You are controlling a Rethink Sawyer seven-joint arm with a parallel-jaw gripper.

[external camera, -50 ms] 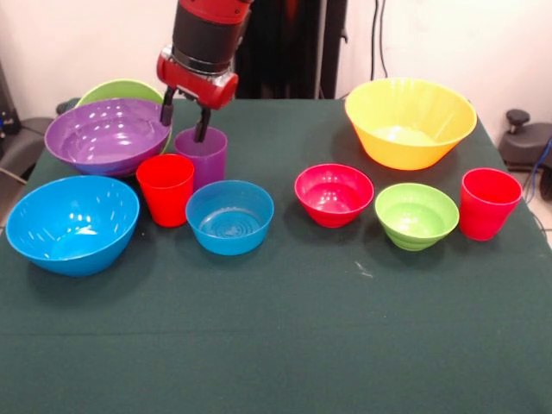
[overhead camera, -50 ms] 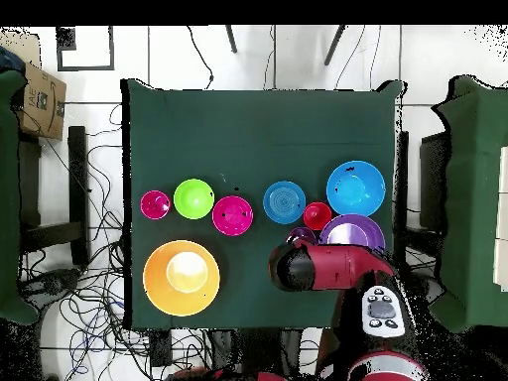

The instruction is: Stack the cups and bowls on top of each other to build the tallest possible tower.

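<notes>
1. desk (external camera, -50 ms: 285,345): dark green cloth top; carries all cups and bowls.
2. red and black arm (external camera, -50 ms: 207,34): comes down over the left group in the front view.
3. large yellow bowl (external camera, -50 ms: 410,121): upright, alone at the back right of the front view.
4. large purple bowl (external camera, -50 ms: 108,136): upright at the back left; a large lime green bowl (external camera, -50 ms: 121,90) shows only its rim behind it.
5. large blue bowl (external camera, -50 ms: 73,222): upright, front left, just below the purple bowl.
6. small blue bowl (external camera, -50 ms: 229,216): upright, near the middle of the row.
7. small red-pink bowl (external camera, -50 ms: 334,194): upright, right of the small blue bowl, apart from it.
8. small lime green bowl (external camera, -50 ms: 417,215): upright, between the red-pink bowl and the right red cup.
9. left red cup (external camera, -50 ms: 166,189): upright, between the large blue and small blue bowls, just in front of the purple cup.
10. right red cup (external camera, -50 ms: 489,203): upright, at the row's far right end.
11. purple cup (external camera, -50 ms: 201,155): upright beside the large purple bowl, directly under the end effector.
12. end effector (external camera, -50 ms: 185,116): 2 dark fingers spread; 1 tip at the purple cup's rim, the other by the purple bowl's rim; nothing held.
13. no stack: every piece stands singly on the desk.
</notes>
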